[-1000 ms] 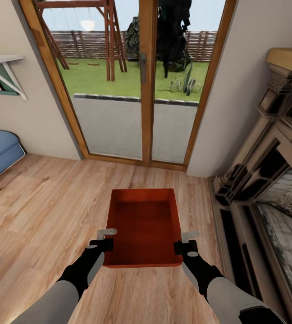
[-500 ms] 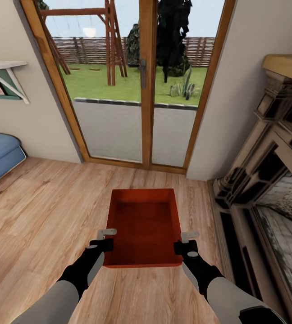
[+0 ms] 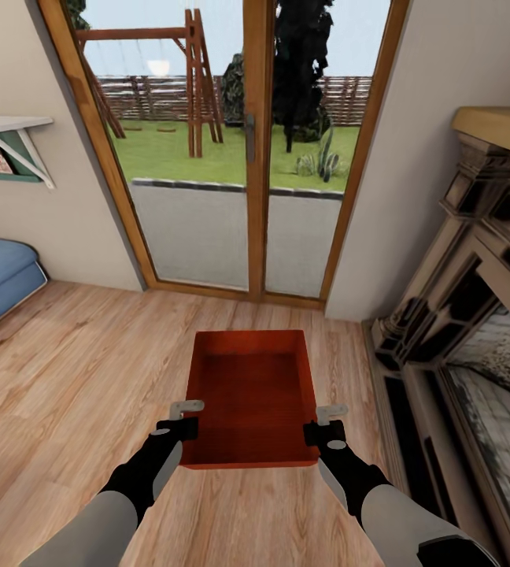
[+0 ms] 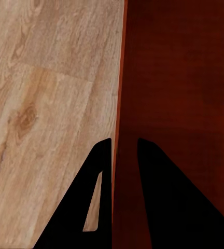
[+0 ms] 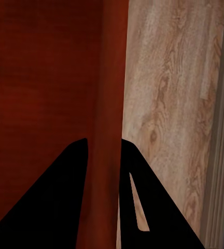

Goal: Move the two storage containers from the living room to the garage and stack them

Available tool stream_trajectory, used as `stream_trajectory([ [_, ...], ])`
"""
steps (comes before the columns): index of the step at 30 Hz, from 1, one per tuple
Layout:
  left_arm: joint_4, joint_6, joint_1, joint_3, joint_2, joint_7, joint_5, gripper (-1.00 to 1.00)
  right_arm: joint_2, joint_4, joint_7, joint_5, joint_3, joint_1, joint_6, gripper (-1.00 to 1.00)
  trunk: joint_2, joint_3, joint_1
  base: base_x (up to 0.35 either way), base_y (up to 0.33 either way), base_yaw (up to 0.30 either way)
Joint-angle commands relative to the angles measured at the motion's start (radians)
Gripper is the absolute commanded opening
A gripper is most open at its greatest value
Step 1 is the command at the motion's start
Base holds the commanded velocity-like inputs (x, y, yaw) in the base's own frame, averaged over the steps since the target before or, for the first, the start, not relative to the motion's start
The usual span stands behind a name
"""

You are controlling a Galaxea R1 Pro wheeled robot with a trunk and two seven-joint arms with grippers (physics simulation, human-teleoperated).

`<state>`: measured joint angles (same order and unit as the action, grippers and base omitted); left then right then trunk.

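Storage container sits at 12 o'clock betw. my arms, carried above the wood floor. Left gripper clamped on its left wall, right gripper on its right. View has tilted up a bit vs. a sec ago, glass doors lower; I'm backing off w/ it. Bin's empty.

The view has tilted up slightly, the glass door and shelf sitting lower.
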<state>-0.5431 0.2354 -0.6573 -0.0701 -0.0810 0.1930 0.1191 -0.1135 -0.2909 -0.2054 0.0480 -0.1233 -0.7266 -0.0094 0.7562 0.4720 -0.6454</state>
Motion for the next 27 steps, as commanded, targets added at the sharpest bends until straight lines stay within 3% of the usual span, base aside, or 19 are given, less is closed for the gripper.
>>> stream_trajectory([
  [1,-0.005,0.008,-0.001,0.007,0.004,0.016,-0.017,-1.00,0.003,0.003,-0.008,0.004,0.011,-0.001,-0.001,-1.00,0.001,-0.001,0.000,0.000,0.000,0.000],
  [27,-0.005,0.008,-0.001,0.007,0.004,0.016,-0.017,-1.00,0.003,0.003,-0.008,0.004,0.011,-0.001,-0.003,-1.00,0.001,-0.043,0.000,0.000,0.000,0.000],
])
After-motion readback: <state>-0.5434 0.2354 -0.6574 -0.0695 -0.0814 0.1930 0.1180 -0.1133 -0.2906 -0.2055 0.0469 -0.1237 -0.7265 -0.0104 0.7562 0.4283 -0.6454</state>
